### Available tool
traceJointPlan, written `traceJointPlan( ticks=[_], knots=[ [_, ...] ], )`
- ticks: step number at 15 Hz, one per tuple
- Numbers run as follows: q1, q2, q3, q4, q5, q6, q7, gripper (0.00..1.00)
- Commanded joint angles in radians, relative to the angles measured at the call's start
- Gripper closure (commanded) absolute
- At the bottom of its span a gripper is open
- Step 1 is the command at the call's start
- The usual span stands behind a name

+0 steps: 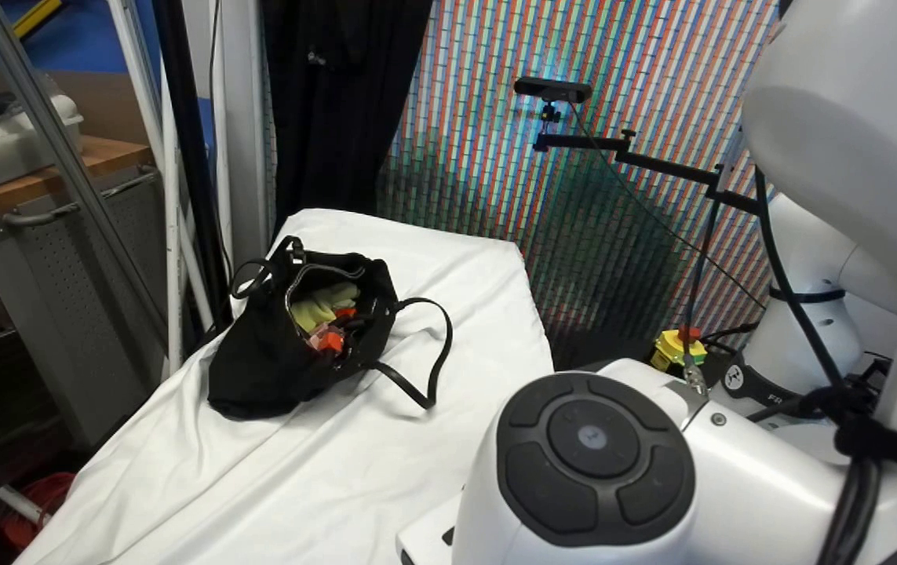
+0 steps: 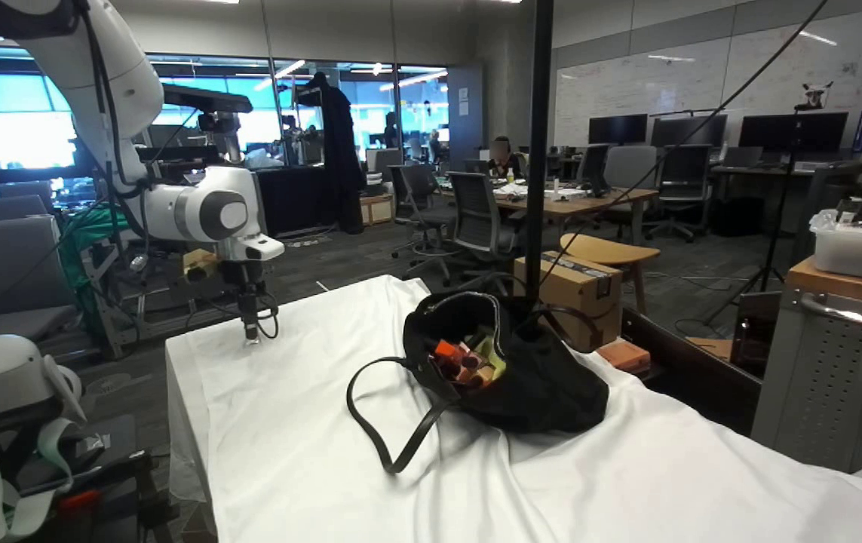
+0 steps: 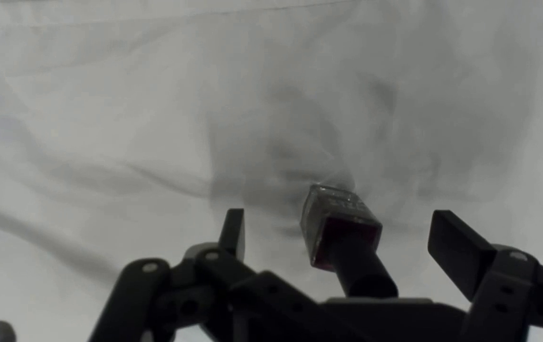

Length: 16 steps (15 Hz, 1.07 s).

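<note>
Item: my gripper (image 3: 340, 232), one, jaws spread wide. Item: small glass bottle (image 3: 340, 218), black-capped, between them (a gap on either side), on white cloth (image 2: 302, 407). Item: black bag (image 1: 260, 361), unzipped, small orange things (image 1: 330, 341) inside, well apart, same cloth.

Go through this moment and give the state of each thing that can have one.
Small bottle, capped, apparently upright, not gripped.
Gripper, open, with gaps on both sides of the bottle.
White cloth, spread out, wrinkled.
Black bag, wide open, mixed items inside.
One bag strap, looped out over the cloth.
Cardboard box, top closed.
Emergency-stop button, pressed or released: cannot tell.
Desk monitors, screens dark.
</note>
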Motion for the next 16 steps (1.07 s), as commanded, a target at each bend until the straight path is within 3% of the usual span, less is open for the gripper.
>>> traceJointPlan(
  ticks=[1,16],
  knots=[
    [0.010,0.024,-0.012,0.022,0.036,0.018,-0.022,0.00],
    [0.002,0.046,-0.008,0.036,0.101,0.013,-0.071,0.00]
  ],
)
